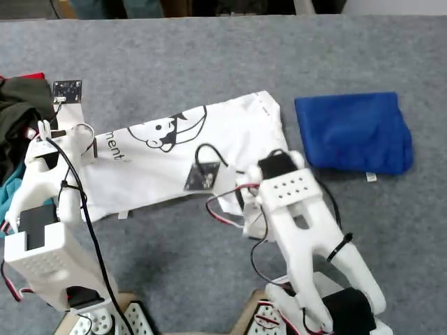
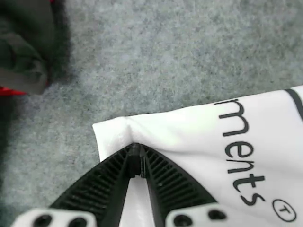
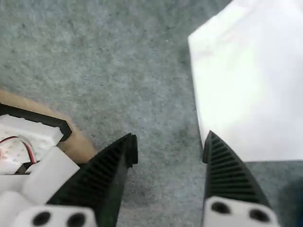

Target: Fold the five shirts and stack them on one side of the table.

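A white shirt point(image 1: 188, 150) with a black print lies spread in the middle of the grey table point(image 1: 209, 49). My left gripper point(image 1: 82, 143) sits at the shirt's left end. In the left wrist view this gripper point(image 2: 136, 161) is shut on the white shirt point(image 2: 199, 137) near its corner. My right gripper point(image 1: 242, 197) hangs over the shirt's front edge. In the right wrist view it point(image 3: 169, 146) is open over bare cloth-covered table, with the white shirt point(image 3: 246, 80) just beyond its fingertips. A folded blue shirt point(image 1: 355, 131) lies at the right.
A heap of unfolded shirts point(image 1: 17, 115), dark green, red and teal, lies at the table's left edge, close to the left arm; its dark green part point(image 2: 23, 52) is in the left wrist view. Loose cables run along both arms. The arm bases stand at the front edge.
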